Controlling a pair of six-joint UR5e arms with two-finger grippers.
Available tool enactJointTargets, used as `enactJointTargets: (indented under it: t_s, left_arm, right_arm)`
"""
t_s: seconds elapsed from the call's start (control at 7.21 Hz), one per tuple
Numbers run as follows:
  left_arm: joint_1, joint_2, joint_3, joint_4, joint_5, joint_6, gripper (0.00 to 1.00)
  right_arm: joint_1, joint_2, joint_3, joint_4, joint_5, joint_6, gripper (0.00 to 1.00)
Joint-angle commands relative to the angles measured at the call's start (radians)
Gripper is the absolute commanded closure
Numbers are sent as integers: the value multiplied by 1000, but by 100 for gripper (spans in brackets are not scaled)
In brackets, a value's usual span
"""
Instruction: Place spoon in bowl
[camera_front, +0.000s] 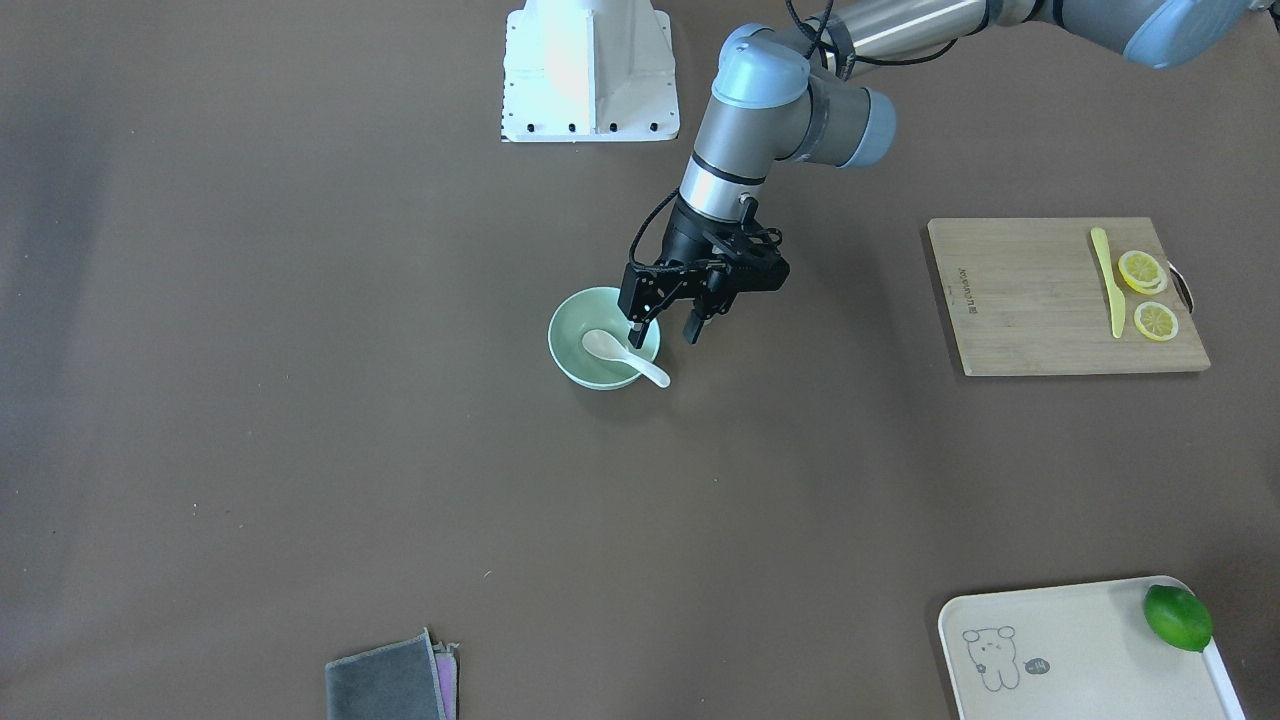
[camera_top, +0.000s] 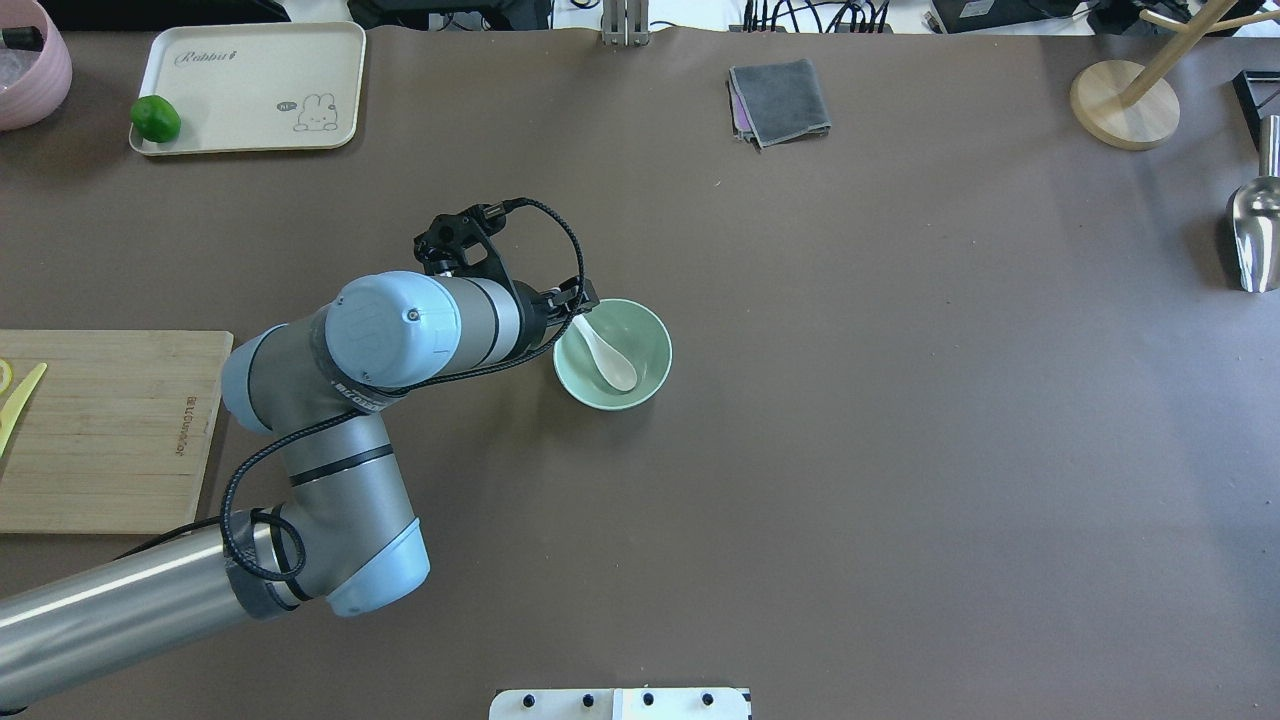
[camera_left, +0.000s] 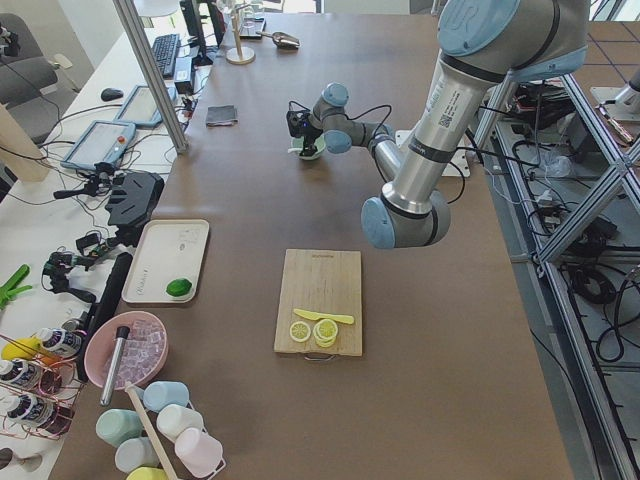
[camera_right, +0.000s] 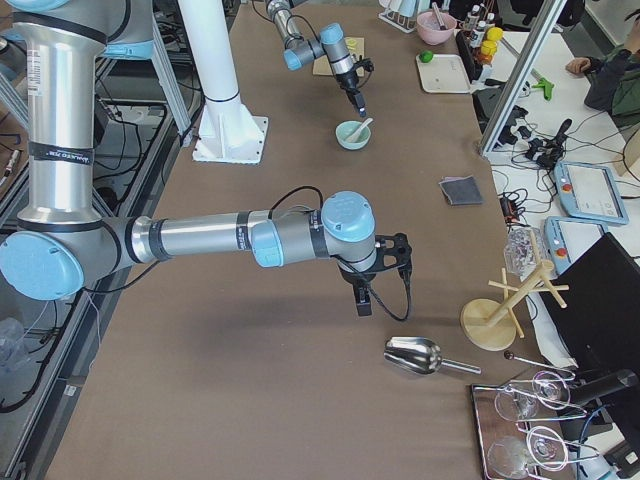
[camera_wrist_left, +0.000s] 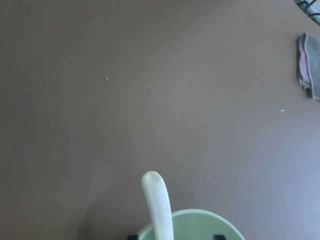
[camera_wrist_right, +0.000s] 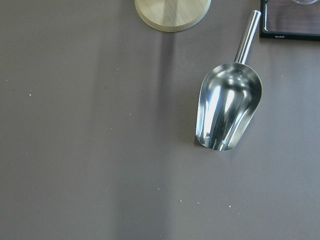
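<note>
While the spoon is lying in the bowl, the left end effector is hanging spread over the rim.

Glossy and white, the spoon (camera_front: 610, 348) is showing its deep oval scoop down inside the pale mint-green bowl (camera_front: 585, 308), with the short thick handle leaning on the rim and poking out past it. The bowl is sitting round and plain-sided near the middle of the brown surface (camera_front: 300, 400). Just above that rim, the left end effector (camera_front: 665, 330) is holding its black fingers wide apart and gripping nothing. In the left wrist view, the handle is rising between them. Far off, the right end effector (camera_right: 365, 300) is hovering near a metal scoop (camera_wrist_right: 229, 112); whether its fingers are apart or together, I cannot tell.
</note>
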Motion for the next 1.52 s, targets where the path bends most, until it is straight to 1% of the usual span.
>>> enactJointTargets:
  t_s: [0.0,0.14,0.28,0.42,0.55,0.69,0.83,0.97,1.11,1.25,1.39]
  left_arm:
    - [-96,159,-252,264,-151,235,2]
    - [-189,231,-334,411,-231,403,2]
    - [-301,341,-408,475,-285,663,2]
    - [-480,460,-430,473,-442,943,1]
    - [-689,537,-407,473,-603,1207,2]
    - [-859,573,-316,471,-732,1454,2]
    - [-960,578,-210,467,-770,1678,2]
    - [-1004,589,-180,473,-769,1747,2]
    - [-1067,634,-153,459,-770,1751,2]
    - [-1105,679,-148,474,-792,1742,2]
    - [-1162,748,-151,465,-809,1748,2]
  right_arm:
    - [0,-17,-4,7,0,-6,0]
    - [0,-22,-12,29,-8,1,0]
    - [0,-22,-11,29,-24,3,0]
    - [0,-25,-12,29,-26,3,0]
    - [0,-36,-12,29,-25,-5,0]
    - [0,-72,-14,85,-23,-9,0]
    - [0,-112,-33,163,-23,-9,0]
    - [0,-123,-70,194,-26,-11,0]
    - [0,-123,-79,194,-32,-11,0]
    - [3,-126,-75,194,-38,-14,0]
    - [14,-123,-75,184,-28,-13,0]
